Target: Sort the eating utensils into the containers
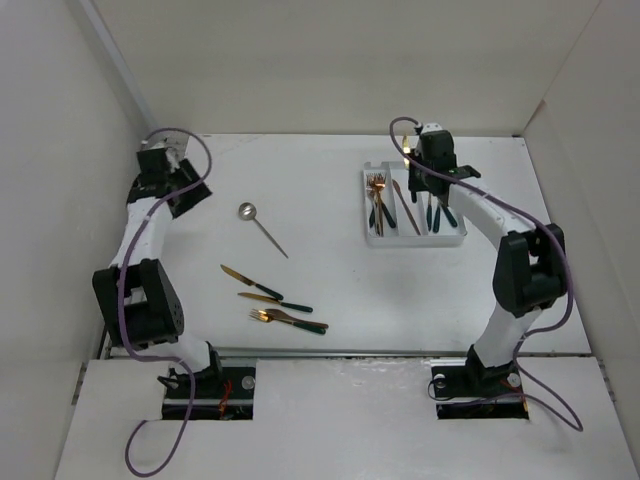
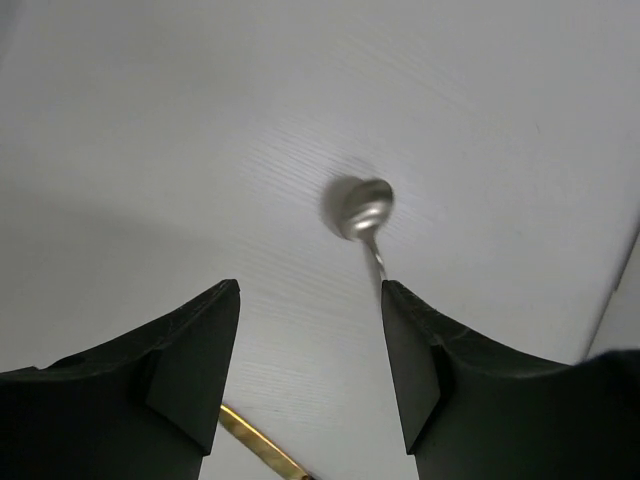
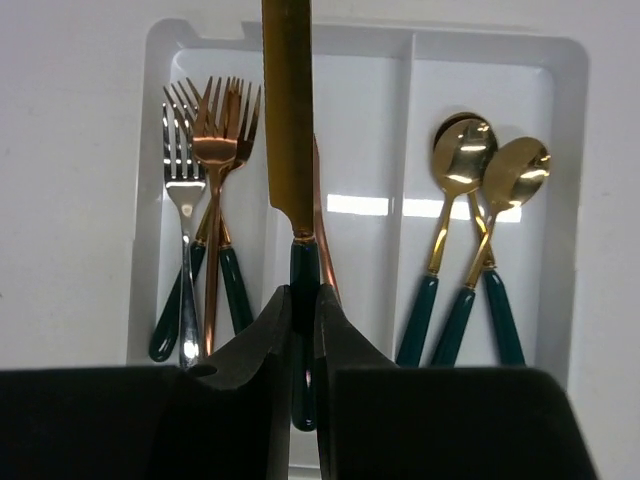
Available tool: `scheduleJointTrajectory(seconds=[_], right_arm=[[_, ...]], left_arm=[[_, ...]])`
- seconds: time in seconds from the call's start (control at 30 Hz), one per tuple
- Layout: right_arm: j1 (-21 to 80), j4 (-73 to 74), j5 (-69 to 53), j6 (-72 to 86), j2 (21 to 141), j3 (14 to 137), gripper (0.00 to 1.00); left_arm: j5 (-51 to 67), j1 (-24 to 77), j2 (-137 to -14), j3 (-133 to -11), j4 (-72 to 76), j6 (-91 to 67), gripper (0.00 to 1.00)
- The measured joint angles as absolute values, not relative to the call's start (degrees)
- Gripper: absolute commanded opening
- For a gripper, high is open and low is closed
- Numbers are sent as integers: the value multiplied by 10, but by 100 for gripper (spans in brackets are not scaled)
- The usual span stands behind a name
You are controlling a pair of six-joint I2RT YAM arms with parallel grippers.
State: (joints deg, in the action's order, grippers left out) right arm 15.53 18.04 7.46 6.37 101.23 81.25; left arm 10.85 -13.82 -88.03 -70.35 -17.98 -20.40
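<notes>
right claw (image 3: 303,300) pinching gold knife (image 3: 289,130) by its handle, tray (image 3: 570,200) below it, arm stretched far forward. left claw (image 2: 310,330) spread, silver spoon (image 2: 358,207) just ahead, arm bent at elbow.

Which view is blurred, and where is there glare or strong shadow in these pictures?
Left wrist view: the silver spoon looks slightly blurred. Right wrist view: the knife is sharp; bright reflections lie on the white tray and the gold spoons. Top view: the table is evenly lit, shadows faint.
</notes>
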Motion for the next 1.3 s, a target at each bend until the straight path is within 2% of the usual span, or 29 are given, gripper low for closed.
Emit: scheduleJointTrajectory(seconds=[0.17,0.3,0.57,0.8,0.87,0.9,0.93,1.0,1.3], right_arm=[[154,175,44,67,1073,815,0],[157,178,30,82,1126,816,0],[149,179,32,106,1133,826,0],[146,180,42,107,1133,825,0],[143,185,43,107,1133,825,21],[142,192,43,105,1133,826,44],[142,202,43,106,1133,827,49],[139,218,44,100,1133,828,56],[138,240,47,90,1112,827,58]], left_arm=[[121,-15,-949,-727,-180,-204,57],[119,40,-1001,-741,-189,-215,58],[116,97,-1096,-741,-215,-245,59],[105,124,-1117,-778,-218,-257,60],[103,128,-1127,-785,-221,-261,60],[102,130,-1127,-787,-220,-262,62],[100,130,-1131,-789,-219,-263,62],[100,131,-1137,-799,-222,-267,62],[57,135,-1160,-835,-234,-292,62]])
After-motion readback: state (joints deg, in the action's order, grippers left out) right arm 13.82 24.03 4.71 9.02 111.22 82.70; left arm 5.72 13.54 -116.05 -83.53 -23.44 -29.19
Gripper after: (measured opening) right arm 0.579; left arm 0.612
